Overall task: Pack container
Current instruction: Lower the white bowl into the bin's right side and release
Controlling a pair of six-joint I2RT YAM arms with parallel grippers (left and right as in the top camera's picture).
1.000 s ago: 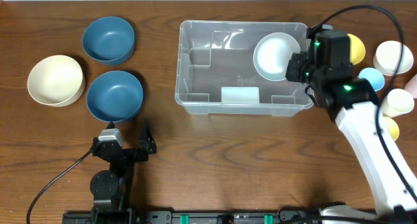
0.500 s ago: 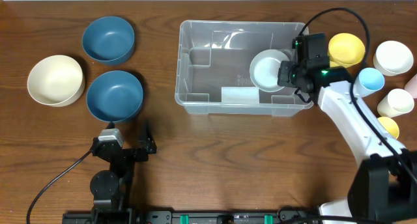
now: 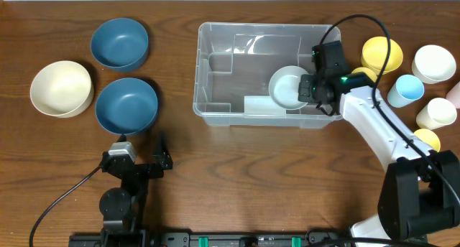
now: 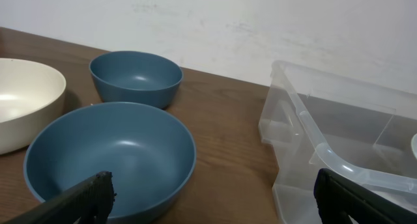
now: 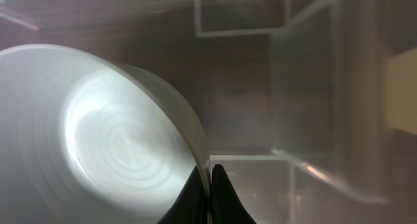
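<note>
Right gripper (image 3: pixel 307 89): mine, pinched tight on the rim of the white bowl (image 3: pixel 286 87), low inside the container (image 3: pixel 267 26), right half.
Container: mid-table, upright.
Left gripper (image 3: pixel 141 152): my fingers wide apart, holding nothing, near a blue bowl (image 3: pixel 126 105).
Beyond it: second blue bowl (image 3: pixel 119 42), cream bowl (image 3: pixel 61 87).
Yellow cup (image 3: pixel 381 53): just right of the container.

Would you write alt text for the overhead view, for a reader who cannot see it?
The right gripper, shut on a white bowl, holds it inside the clear container. To its left sit a far blue bowl, a near blue bowl and a cream bowl; coloured cups stand to its right.
</note>
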